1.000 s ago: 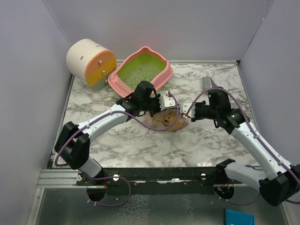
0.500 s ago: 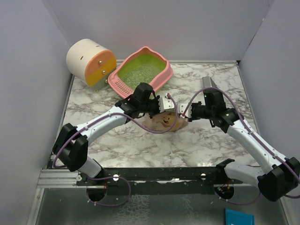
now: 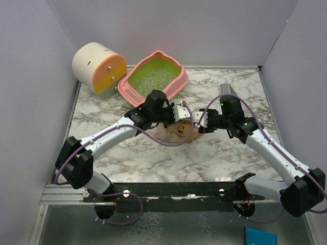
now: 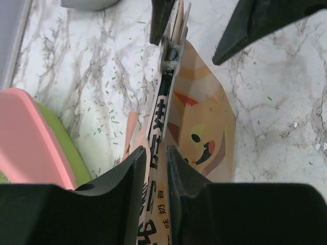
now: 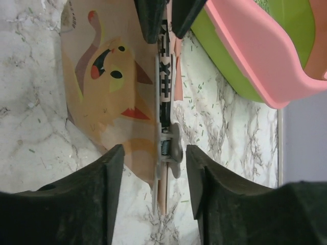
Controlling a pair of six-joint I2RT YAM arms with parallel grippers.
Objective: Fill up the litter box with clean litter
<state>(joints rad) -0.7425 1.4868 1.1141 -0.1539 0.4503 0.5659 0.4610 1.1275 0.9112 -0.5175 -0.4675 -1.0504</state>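
The pink litter box [image 3: 176, 81] with its lime-green inside stands at the back of the table, with pale clean litter [image 3: 150, 77] spread in it. In front of it the tan cartoon-cat bag [image 3: 180, 131] rests on the marble, its top edge closed by a long clip [image 5: 171, 145]. My left gripper [image 4: 156, 150] straddles that top edge from the left, jaws slightly apart, the printed strip loose between them. The right gripper [image 5: 155, 153] stands wide open around the clip's end and touches nothing. The box's pink wall [image 5: 255, 51] lies just beyond the bag.
A cream-and-orange cylinder [image 3: 98, 66] sits at the back left beside the box. A grey metal scoop [image 3: 226, 90] lies at the back right, behind my right arm. Stray granules [image 4: 102, 117] dot the marble between bag and box. Walls close in left, right and behind.
Both grippers have opened, the right one widely and the left one a little. The bag still stands on the table. The right arm has shifted slightly left, towards the bag.
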